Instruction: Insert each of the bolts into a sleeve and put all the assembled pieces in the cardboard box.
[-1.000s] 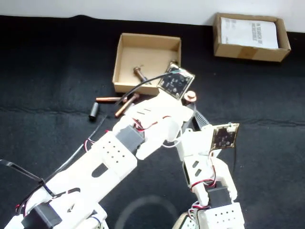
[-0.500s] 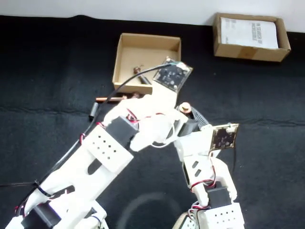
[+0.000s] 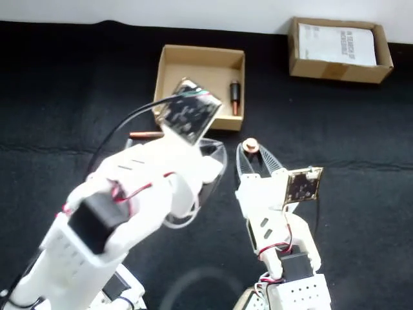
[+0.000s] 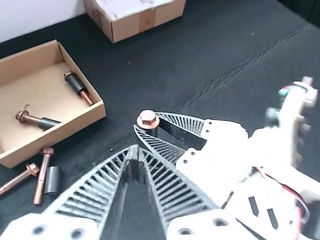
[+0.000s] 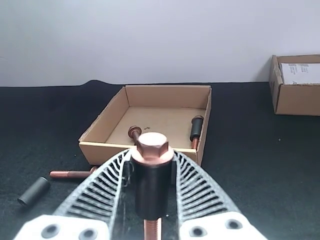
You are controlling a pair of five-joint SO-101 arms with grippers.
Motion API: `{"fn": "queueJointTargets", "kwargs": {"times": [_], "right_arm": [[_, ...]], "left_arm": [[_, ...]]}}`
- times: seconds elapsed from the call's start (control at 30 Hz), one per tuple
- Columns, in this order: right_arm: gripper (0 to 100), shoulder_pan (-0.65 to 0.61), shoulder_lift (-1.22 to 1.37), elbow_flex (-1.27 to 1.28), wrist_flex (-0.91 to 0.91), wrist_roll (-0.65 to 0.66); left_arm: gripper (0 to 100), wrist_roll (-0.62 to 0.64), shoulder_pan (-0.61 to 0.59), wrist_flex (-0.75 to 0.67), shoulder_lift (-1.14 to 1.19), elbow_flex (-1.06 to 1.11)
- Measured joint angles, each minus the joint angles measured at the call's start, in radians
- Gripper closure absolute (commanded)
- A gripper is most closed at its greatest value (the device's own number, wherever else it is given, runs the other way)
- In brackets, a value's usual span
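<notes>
My right gripper (image 5: 150, 157) is shut on an assembled piece: a copper bolt (image 5: 151, 145) standing upright in a black sleeve (image 5: 150, 187). From above its bolt head (image 3: 251, 146) shows in front of the cardboard box (image 3: 200, 55). My left gripper (image 4: 134, 151) is shut and holds nothing, close beside the right gripper (image 4: 165, 132). Two assembled pieces (image 4: 80, 89) (image 4: 37, 120) lie in the cardboard box (image 4: 95, 112). Two loose bolts (image 4: 42, 175) (image 4: 17, 179) and two loose sleeves (image 4: 52, 179) lie on the mat in front of the box.
A second cardboard box (image 3: 339, 48) with a sheet of paper stands at the back right. My raised left arm (image 3: 142, 187) hides the mat on the left, including the loose sleeves. A black mat (image 3: 361, 148) covers the table.
My left arm has pulled back from the box and the held bolt and risen, uncovering the box's right side. The right gripper has stayed put with its assembled piece.
</notes>
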Motion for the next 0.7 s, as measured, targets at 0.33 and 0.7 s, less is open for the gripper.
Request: {"fn": "queueJointTargets", "kwargs": {"times": [0.33,0.7], "right_arm": [[99.2,0.0,0.0,0.0,0.104,0.0],[99.2,0.0,0.003,-0.16,0.258,0.0]], "left_arm": [[99,0.0,-0.31,0.083,-0.157,0.133],[99,0.002,-0.718,-0.117,-0.5,0.712]]}}
